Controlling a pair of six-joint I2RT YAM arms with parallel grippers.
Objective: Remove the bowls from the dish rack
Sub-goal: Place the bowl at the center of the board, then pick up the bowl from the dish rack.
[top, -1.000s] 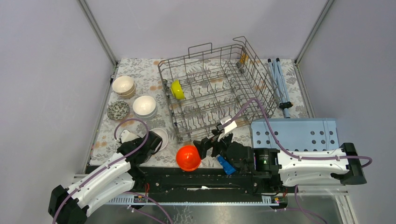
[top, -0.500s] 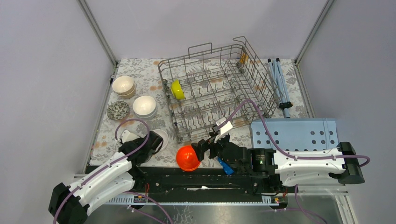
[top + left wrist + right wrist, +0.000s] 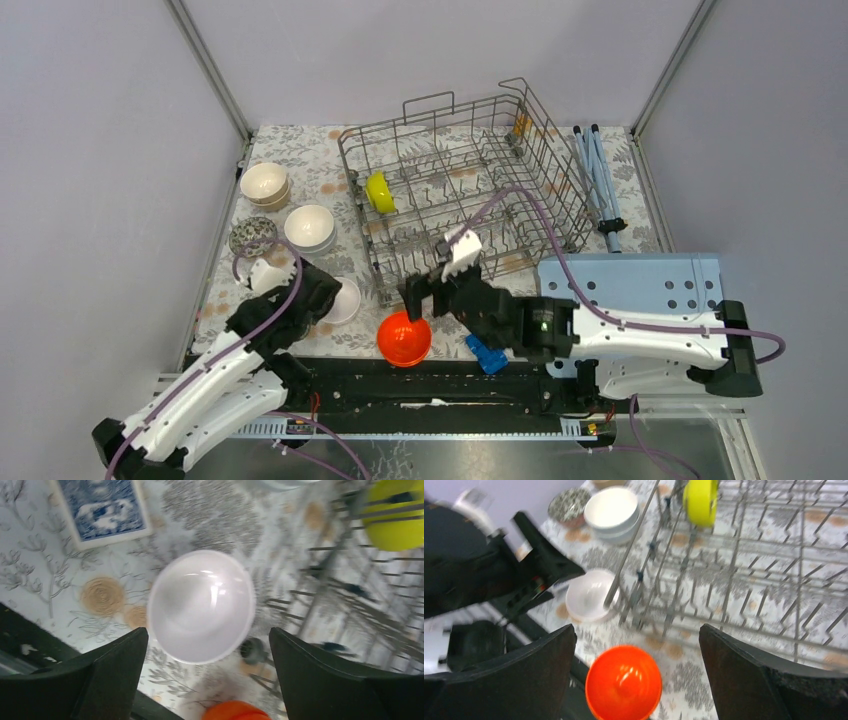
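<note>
The grey wire dish rack stands mid-table with a yellow-green bowl on edge among its tines. A white bowl sits upright on the mat just left of the rack. My left gripper hovers over it, open and apart from it. An orange bowl rests near the front edge, and my right gripper hangs open above it without touching. At the far left are stacked white bowls, a cream bowl and a patterned bowl.
A blue toy car lies right of the orange bowl. A light-blue perforated board covers the right front. Folded blue rods lie right of the rack. A blue-printed card lies near the white bowl.
My left gripper has opened and let go of the white bowl, then drawn up and back. My right gripper has lifted and shifted left over the orange bowl.
</note>
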